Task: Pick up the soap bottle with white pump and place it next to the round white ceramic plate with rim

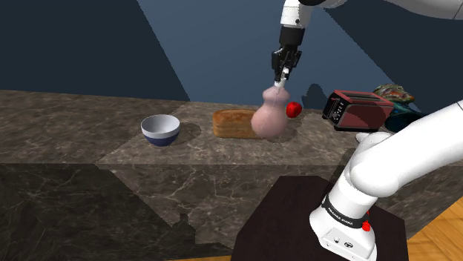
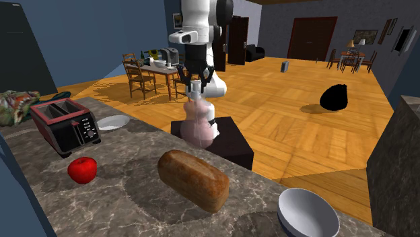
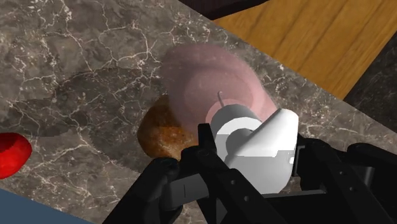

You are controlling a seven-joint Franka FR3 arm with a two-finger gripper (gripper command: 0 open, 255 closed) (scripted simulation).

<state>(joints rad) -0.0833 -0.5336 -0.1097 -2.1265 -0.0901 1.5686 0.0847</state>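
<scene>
Gripper (image 1: 280,79) clasps pump of soap bottle (image 1: 268,119) (pink body below).

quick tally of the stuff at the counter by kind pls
food: 2 (apple, bread loaf)
dishes: 2 (bowl, plate)
toaster: 1
soap bottle: 1
patterned bundle: 1
total: 7
</scene>
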